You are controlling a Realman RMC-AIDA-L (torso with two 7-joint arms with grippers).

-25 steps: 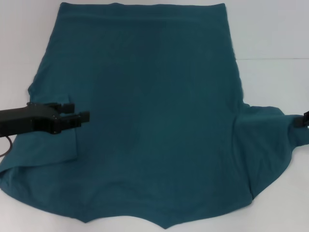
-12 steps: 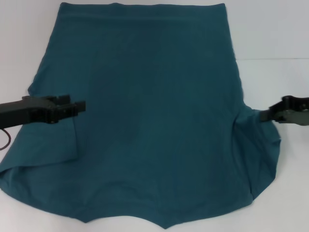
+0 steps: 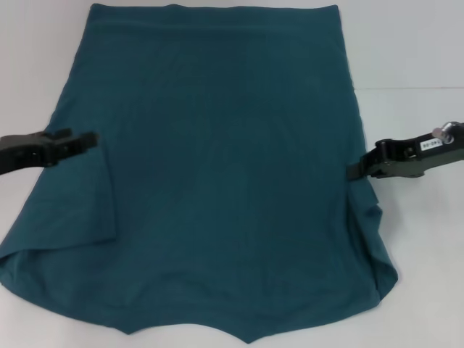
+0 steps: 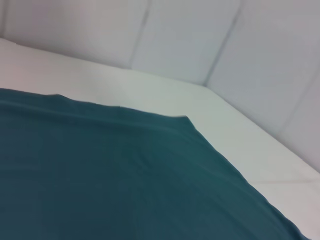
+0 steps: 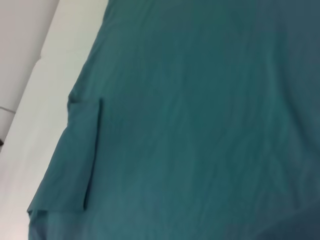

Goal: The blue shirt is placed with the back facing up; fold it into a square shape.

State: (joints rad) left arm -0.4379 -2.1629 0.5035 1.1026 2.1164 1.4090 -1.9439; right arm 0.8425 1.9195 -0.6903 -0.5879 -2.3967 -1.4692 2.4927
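The blue shirt (image 3: 232, 181) lies spread on the white table (image 3: 413, 58), plain side up. Its left sleeve (image 3: 80, 203) is folded inward and rests flat. My left gripper (image 3: 88, 138) hovers at the shirt's left edge just above that fold, open and holding nothing. At the right edge, my right gripper (image 3: 351, 172) is shut on the right sleeve, and the cloth below it hangs in wrinkled folds (image 3: 373, 232). The left wrist view shows the blue shirt (image 4: 100, 180) and its far corner. In the right wrist view the blue shirt (image 5: 200, 125) shows with the folded sleeve (image 5: 82, 155).
White table surface (image 3: 428, 290) surrounds the shirt on the right and far side. A pale padded wall (image 4: 200, 35) stands behind the table (image 4: 150, 90). The shirt's near hem reaches the bottom edge of the head view.
The right gripper has travelled inward to the left, dragging the right sleeve onto the shirt's edge. The left gripper has drawn back left and farther away, leaving the left sleeve folded.
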